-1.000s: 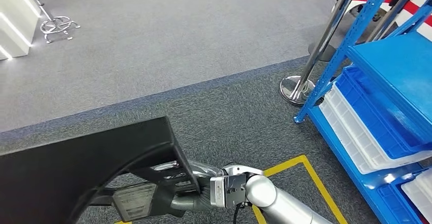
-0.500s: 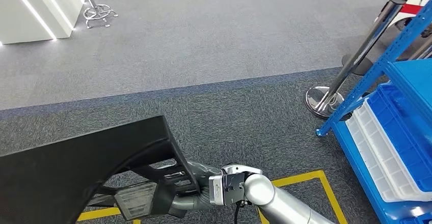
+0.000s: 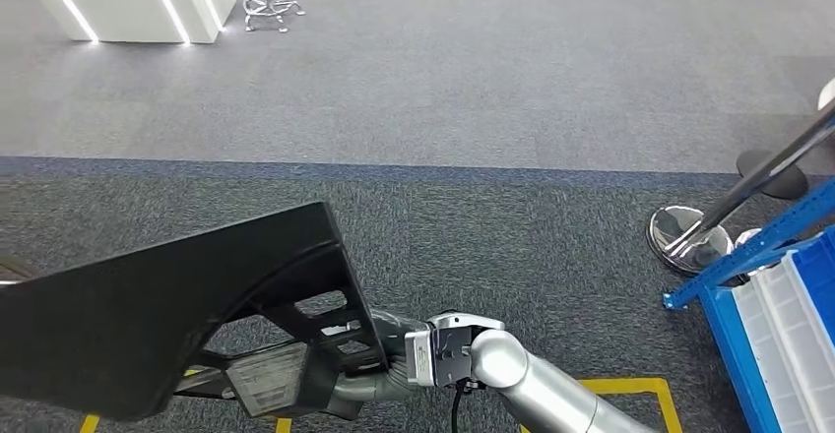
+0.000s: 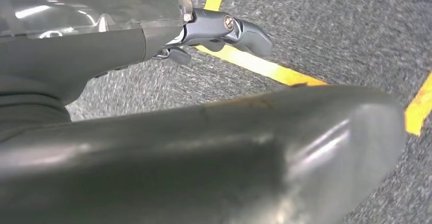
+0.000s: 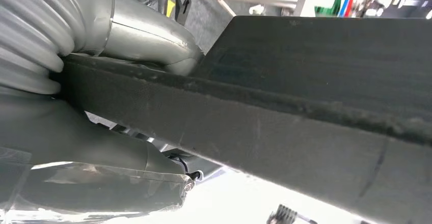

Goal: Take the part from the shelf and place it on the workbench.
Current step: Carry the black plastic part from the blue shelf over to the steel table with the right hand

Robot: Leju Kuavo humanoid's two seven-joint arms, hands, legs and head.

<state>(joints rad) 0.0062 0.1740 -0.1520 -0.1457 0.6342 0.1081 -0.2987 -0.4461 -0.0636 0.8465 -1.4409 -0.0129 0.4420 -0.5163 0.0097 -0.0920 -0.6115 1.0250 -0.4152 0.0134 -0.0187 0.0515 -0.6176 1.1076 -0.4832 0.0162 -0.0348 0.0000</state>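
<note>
Carrying part away from shelf, mid-turn.
View has swung left in the last second: shelf (image 3: 778,256) nearly out of frame, camera moved. Part (image 3: 167,315) stays up over the carpet, right hand (image 3: 369,364) clasping it, left hand (image 4: 153,35) open; workbench not seen yet.

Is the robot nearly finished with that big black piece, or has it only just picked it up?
About halfway, it seems. Done: the black part is off the blue shelf, which stands at the right edge of the head view. In hand: the right hand grips the part's ribbed edge, carrying it above the grey carpet. The left hand appears under it. Left: reaching the workbench and setting the part down.
</note>
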